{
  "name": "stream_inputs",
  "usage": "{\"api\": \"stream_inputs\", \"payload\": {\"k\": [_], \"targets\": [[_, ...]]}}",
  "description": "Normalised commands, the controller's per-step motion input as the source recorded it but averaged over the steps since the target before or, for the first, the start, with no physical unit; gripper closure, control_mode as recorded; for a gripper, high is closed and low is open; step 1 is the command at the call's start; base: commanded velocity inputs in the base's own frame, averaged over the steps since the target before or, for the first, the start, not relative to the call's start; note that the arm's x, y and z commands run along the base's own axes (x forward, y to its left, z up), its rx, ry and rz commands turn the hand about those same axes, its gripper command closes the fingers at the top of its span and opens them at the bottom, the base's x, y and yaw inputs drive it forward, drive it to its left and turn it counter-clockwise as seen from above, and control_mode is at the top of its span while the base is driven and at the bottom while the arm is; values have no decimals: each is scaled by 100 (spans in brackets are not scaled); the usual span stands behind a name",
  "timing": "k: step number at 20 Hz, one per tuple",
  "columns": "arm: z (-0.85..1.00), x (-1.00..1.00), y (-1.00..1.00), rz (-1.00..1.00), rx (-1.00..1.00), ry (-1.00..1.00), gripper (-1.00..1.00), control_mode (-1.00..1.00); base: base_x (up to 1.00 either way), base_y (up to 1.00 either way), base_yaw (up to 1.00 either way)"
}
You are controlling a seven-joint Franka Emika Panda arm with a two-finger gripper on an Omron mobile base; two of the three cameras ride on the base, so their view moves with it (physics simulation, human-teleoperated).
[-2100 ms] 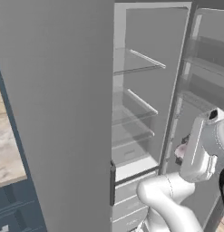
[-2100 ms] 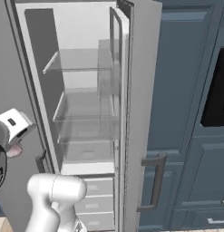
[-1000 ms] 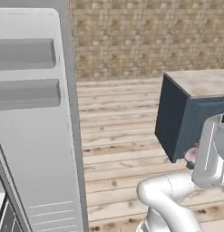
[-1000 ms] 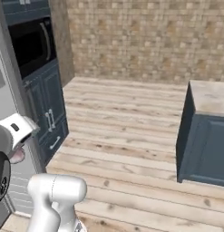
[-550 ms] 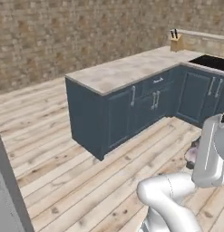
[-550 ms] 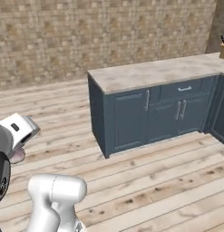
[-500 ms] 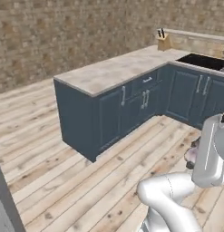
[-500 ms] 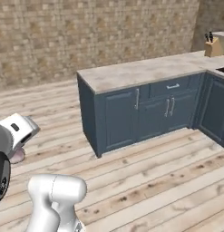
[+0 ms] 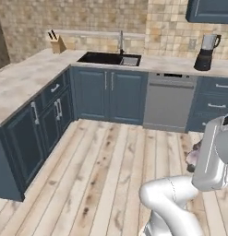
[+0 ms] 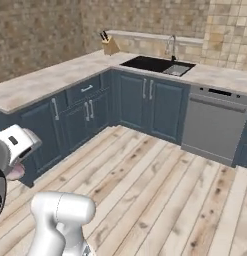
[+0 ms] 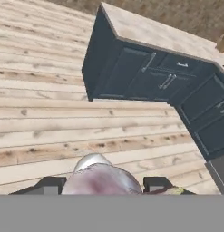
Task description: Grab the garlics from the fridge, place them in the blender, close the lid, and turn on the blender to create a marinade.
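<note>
While the arm is held low and folded close to the base, a garlic (image 11: 102,179) is seen clamped betw. the two dark fingertips (image 11: 155,184) of the gripper (image 11: 103,185) in the hand view; jaws are partly closed onto it, one tip on each side. A pinkish lump is glimpsed by the white wrist at the right edge of the left base view and by the wrist at the left edge of the right base view. The blender (image 9: 206,52) is found on the far counter (image 9: 23,87), top right of the left base view, well apart from the gripper, w/ jar upright on its black base. A sink (image 9: 109,58) & knife block (image 9: 56,44) are set along the same counter run, a dishwasher (image 9: 170,102) below it. Wood floor (image 10: 160,190) lies betw. robot & cabinets (image 10: 82,120).
</note>
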Motion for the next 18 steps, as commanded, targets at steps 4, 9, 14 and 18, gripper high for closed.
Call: {"api": "stream_inputs", "payload": {"k": [4,9,14,18], "targets": [[0,0,0,0,0,0,100,100,77,-34,-60],[0,0,0,0,0,0,100,100,98,-31,-51],[0,0,0,0,0,0,100,100,100,-33,-44],[0,0,0,0,0,0,100,100,100,-47,-35]]}}
